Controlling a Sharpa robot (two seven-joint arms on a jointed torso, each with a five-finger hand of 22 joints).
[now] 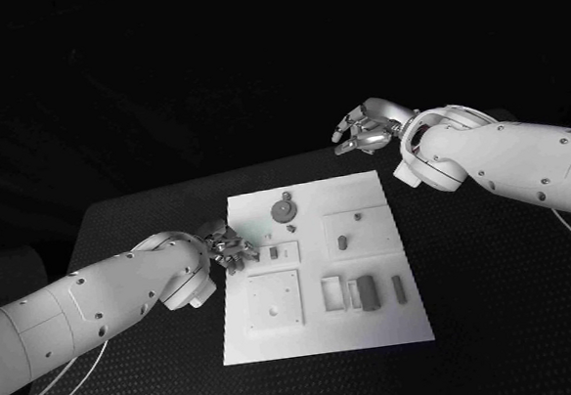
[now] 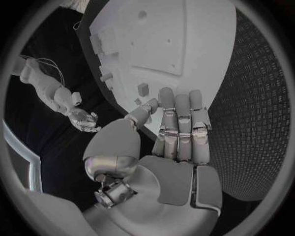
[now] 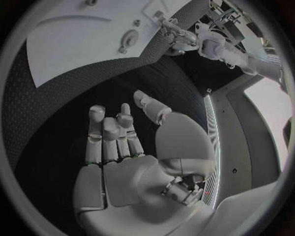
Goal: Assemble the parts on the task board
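the left hand (image 1: 225, 248) sits at the near-left edge of the task board (image 1: 388, 322), fingers straight and side by side over the board's rim, thumb closed against the index finger, a small part in its grasp. just past its fingertips (image 2: 167, 94) a small part (image 2: 142, 89) stands up from the board, and further out from the hand lies a square recessed plate (image 1: 273, 301). beyond the fingertips toward the board's far end is a round part (image 1: 284, 208); across the board from the hand are a slotted piece (image 1: 342, 243) and a row of loose bars (image 1: 368, 292).

the right hand (image 1: 365, 130) hangs above the table (image 1: 515, 325) off the board's far corner, well apart from every part, fingers extended and slightly spread, holding nothing.

the step in hand looks like the left hand holding a small part between thumb and index finger. to do it well, the thumb should stay against the index finger, so the part stays pinched squarely. the approach should stay low and slow, as the fingers are already over the rim and a sideways sweep could knock the neighbouring pieces. the right hand would do best to keep clear until a part needs steadying.
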